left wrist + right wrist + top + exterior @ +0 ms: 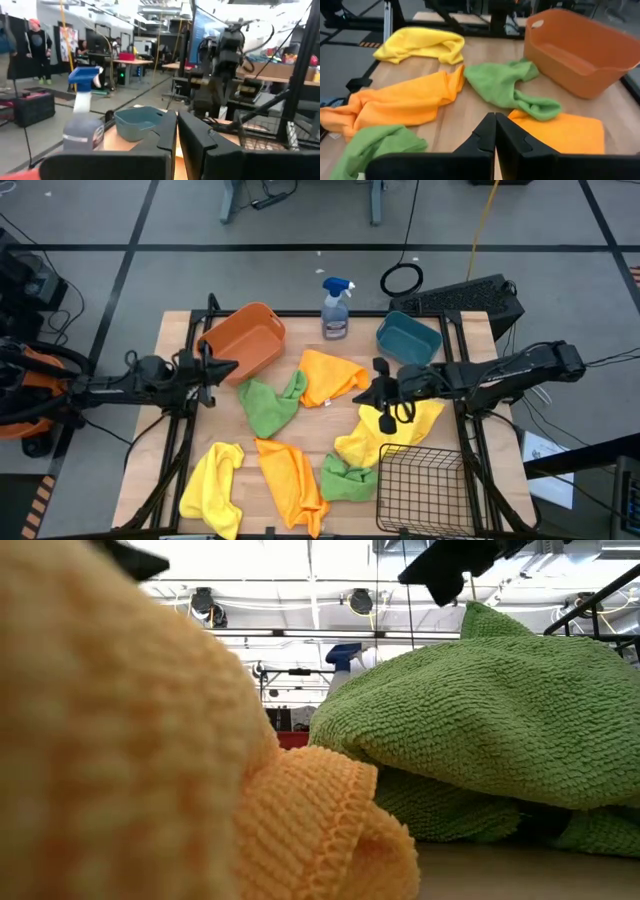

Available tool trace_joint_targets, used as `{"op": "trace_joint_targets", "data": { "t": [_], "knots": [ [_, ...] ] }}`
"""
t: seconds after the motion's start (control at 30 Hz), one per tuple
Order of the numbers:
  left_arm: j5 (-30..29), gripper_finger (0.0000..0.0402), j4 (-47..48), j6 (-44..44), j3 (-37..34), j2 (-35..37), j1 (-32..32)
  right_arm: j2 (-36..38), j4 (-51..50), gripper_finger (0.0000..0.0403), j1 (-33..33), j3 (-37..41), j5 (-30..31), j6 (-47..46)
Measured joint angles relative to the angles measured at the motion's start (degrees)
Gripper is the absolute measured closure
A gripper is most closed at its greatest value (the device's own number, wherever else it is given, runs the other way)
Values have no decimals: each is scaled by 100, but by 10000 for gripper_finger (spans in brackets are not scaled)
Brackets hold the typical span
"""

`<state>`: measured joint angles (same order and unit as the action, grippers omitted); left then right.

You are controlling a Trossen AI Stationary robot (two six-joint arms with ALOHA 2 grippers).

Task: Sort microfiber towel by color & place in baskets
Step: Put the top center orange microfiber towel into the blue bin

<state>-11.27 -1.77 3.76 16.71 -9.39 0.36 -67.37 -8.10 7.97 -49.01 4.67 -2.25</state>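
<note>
Light: I see even overhead brightness on the desk [180,350].
Focus: orange towel [120,740] blurs nearest my low camera.

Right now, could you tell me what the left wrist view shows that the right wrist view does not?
Only the left wrist view shows the spray bottle, the teal bin and the black wire basket. Only the right wrist view shows the green towels. Both show the wooden table and a shut end effector.

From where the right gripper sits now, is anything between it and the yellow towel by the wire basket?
Nothing visible: the right gripper, fingers shut and empty, sits at the edge of the yellow towel, which borders the wire basket.
</note>
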Motion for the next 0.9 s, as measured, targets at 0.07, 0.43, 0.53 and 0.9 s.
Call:
{"op": "trace_joint_targets", "data": {
  "t": [0.07, 0.43, 0.53, 0.9],
  "knots": [
    [92, 378, 216, 42, 447, -394, -19, -132, 9, 403, 2, 0, -2, -44],
    [242, 378, 860, 43, 2272, -2958, -713, -1066, -58, 403, 2, 4, 0, -462],
    [228, 378, 950, 361, 2286, -3554, -916, -1342, -97, 403, 2, 4, -2, -727],
    [205, 378, 398, 1093, 2103, -5123, -1295, -1887, -798, 403, 2, 7, -39, -1925]
  ]
}}
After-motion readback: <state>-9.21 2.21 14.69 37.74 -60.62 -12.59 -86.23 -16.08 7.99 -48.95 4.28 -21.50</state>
